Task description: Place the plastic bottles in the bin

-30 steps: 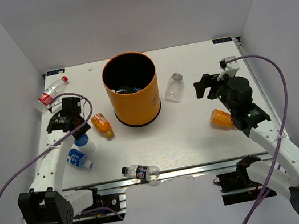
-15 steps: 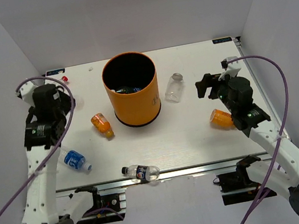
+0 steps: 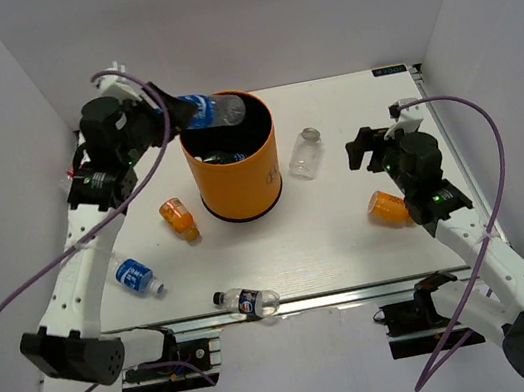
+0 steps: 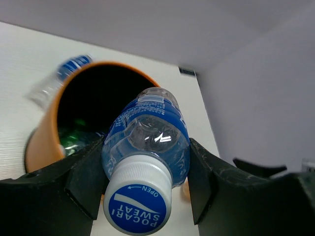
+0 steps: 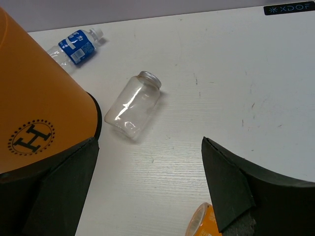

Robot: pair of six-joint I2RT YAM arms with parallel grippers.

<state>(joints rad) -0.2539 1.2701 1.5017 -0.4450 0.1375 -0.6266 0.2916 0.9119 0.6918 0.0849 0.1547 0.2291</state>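
My left gripper point(image 3: 185, 114) is shut on a clear bottle with a blue label point(image 3: 209, 111) and holds it lying over the far-left rim of the orange bin point(image 3: 241, 192). In the left wrist view the bottle point(image 4: 147, 140) sits cap-first between the fingers point(image 4: 83, 174), above the bin's black inside point(image 4: 98, 103). A green bottle point(image 4: 74, 140) lies in the bin. My right gripper point(image 3: 367, 148) is open and empty, to the right of a clear bottle point(image 3: 305, 154), which also shows in the right wrist view point(image 5: 132, 107). An orange bottle point(image 3: 387, 206) lies just below the right gripper.
On the table lie an orange bottle point(image 3: 179, 218) left of the bin, a blue-labelled bottle point(image 3: 134, 276) at the front left and a dark-labelled bottle point(image 3: 246, 302) at the front edge. Another blue-labelled bottle point(image 5: 74, 46) lies behind the bin. White walls close three sides.
My left arm has risen from the bottles at the table's left and swung right, carrying the blue-labelled bottle over the bin's rim. The right arm has hardly moved.
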